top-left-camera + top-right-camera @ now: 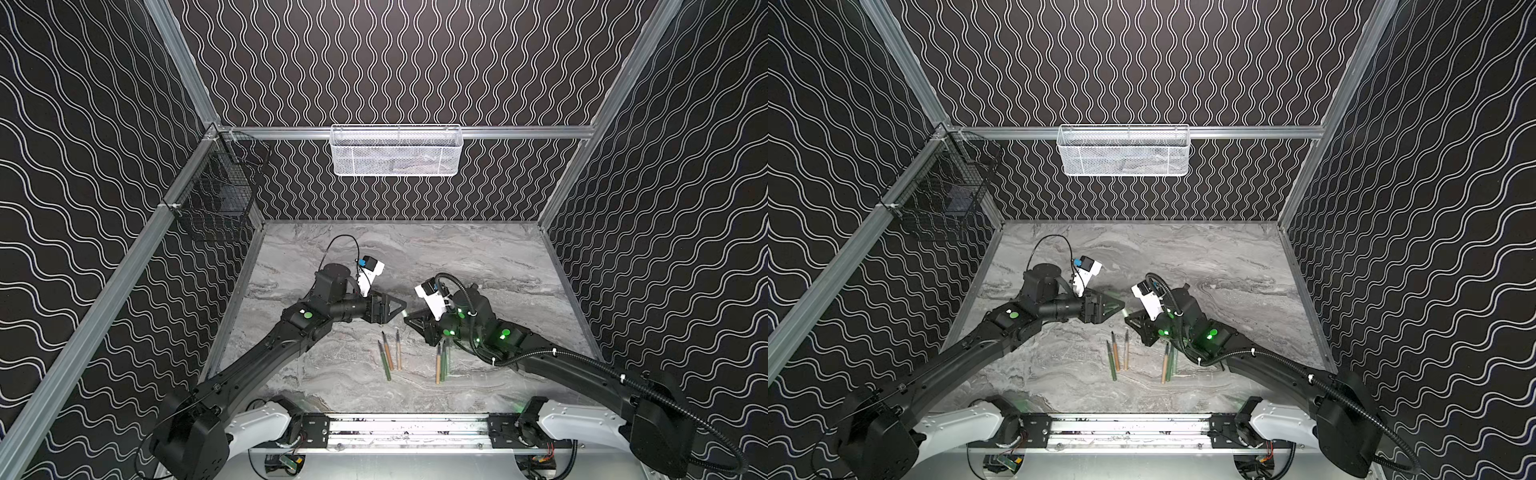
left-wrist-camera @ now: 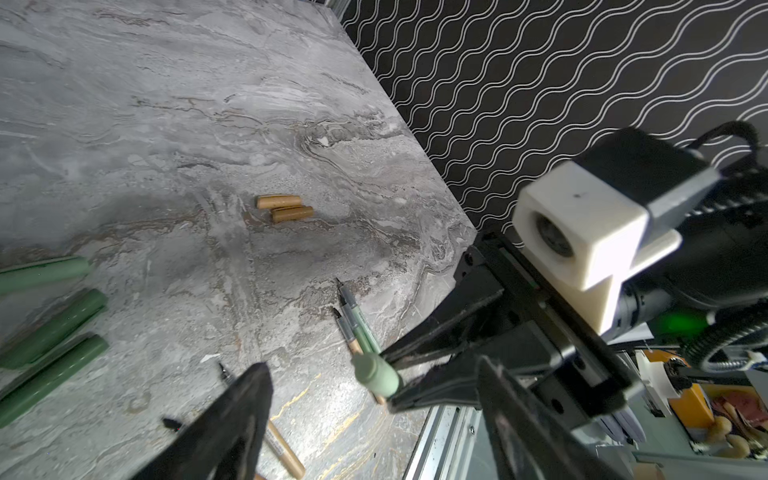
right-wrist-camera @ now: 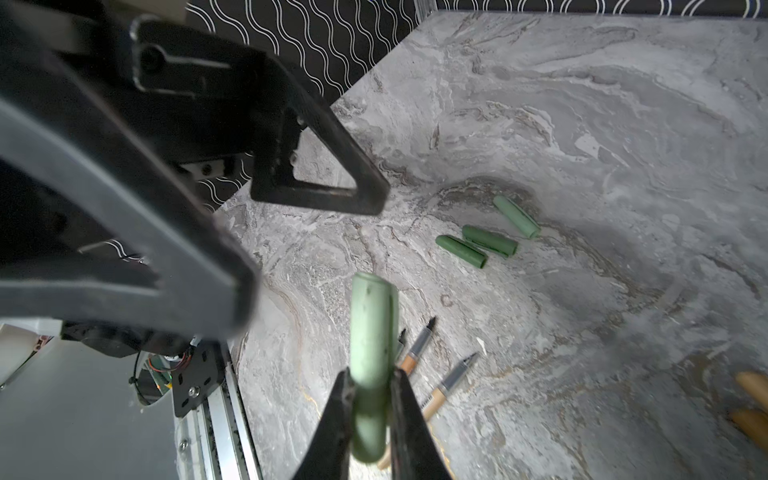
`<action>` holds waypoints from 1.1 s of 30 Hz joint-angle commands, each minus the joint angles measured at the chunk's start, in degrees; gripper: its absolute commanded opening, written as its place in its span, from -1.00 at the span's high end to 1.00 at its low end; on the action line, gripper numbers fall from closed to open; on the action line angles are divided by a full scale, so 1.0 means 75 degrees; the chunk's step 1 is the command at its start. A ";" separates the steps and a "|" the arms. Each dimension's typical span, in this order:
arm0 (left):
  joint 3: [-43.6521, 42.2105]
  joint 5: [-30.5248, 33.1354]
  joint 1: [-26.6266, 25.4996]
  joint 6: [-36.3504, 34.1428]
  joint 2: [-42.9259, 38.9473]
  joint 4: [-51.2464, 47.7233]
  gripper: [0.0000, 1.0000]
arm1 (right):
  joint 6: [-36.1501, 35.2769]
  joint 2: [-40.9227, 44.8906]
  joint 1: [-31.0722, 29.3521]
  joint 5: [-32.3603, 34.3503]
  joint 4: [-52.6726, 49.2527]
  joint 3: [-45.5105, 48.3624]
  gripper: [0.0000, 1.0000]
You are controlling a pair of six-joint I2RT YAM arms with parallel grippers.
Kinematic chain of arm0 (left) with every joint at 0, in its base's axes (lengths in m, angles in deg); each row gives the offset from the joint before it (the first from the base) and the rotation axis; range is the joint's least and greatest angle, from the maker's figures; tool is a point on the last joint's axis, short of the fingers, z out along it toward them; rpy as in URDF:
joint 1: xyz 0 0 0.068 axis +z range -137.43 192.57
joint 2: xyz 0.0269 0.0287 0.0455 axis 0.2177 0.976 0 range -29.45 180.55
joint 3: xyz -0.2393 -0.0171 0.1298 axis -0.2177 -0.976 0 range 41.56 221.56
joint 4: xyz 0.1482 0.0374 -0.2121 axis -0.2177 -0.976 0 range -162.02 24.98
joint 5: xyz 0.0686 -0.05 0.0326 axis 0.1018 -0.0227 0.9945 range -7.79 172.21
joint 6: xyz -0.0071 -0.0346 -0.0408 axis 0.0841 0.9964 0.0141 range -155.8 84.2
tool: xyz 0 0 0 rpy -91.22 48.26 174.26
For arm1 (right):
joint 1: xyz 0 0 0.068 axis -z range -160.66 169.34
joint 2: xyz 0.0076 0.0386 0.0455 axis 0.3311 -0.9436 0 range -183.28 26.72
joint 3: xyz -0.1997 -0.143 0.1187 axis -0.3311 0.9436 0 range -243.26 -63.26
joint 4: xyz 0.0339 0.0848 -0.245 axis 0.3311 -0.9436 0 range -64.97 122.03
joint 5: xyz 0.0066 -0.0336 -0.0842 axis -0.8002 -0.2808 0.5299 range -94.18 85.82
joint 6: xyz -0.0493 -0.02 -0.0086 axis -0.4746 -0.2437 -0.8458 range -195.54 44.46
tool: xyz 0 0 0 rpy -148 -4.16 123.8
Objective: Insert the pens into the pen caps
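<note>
A: Six pens (image 1: 387, 351) lie flat on your grey marble table (image 1: 498, 249), two bunches of three, near the front.
B: Caps?
A: Three green caps (image 3: 490, 241), two tan caps (image 2: 279, 202) loose past the pen tips. Your right gripper (image 3: 370, 376) clamps a pale cap (image 3: 371, 324) in the air; left gripper (image 3: 311, 249) spread wide, facing it.
B: Room?
A: Black wavy-line walls (image 1: 395, 62), white basket (image 1: 395, 151) on back rail (image 1: 519, 132), black basket (image 1: 216, 187) on left rail (image 1: 104, 291).

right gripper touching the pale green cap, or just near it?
Touching. The right wrist view shows the right gripper closed on the pale green cap, with a finger pressed against each side.
</note>
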 commanded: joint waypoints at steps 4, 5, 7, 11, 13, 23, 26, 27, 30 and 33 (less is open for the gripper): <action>0.0012 -0.0231 -0.0077 -0.0011 0.0068 0.0318 -0.29 | 0.0238 0.0057 -0.0280 0.0882 0.0787 -0.0145 0.76; 0.0012 -0.0245 -0.0083 -0.0012 0.0079 0.0327 -0.25 | 0.0263 0.0080 -0.0324 0.1007 0.0868 -0.0140 0.76; 0.0031 -0.0237 -0.0095 -0.0017 0.0107 0.0329 -0.16 | 0.0277 0.0106 -0.0380 0.1119 0.1056 -0.0107 0.76; 0.0046 -0.0236 -0.0106 -0.0023 0.0124 0.0337 0.02 | 0.0225 0.0031 -0.0514 0.1228 0.1110 -0.0177 0.76; 0.0047 -0.0240 -0.0109 -0.0023 0.0133 0.0360 0.05 | 0.0175 0.0000 -0.0593 0.1275 0.1109 -0.0201 0.76; 0.0035 -0.0267 -0.0106 0.0102 0.0144 0.0594 0.41 | 0.0136 0.0005 -0.0845 0.1336 0.1309 -0.0123 0.75; 0.0047 -0.0347 -0.0116 0.0128 0.0203 0.0642 0.62 | 0.0148 -0.0011 -0.0892 0.1406 0.1285 -0.0135 0.75; 0.0057 -0.0362 -0.0115 0.0122 0.0215 0.0648 0.68 | 0.0170 -0.0011 -0.0897 0.1433 0.1285 -0.0144 0.75; 0.0091 -0.0344 -0.0108 0.0094 0.0198 0.0614 0.92 | 0.0264 -0.0035 -0.0902 0.1568 0.1234 -0.0181 0.66; 0.0092 -0.0115 -0.0106 0.0037 0.0085 0.0503 1.00 | 0.0299 -0.0070 -0.0906 0.1631 0.1151 -0.0192 0.59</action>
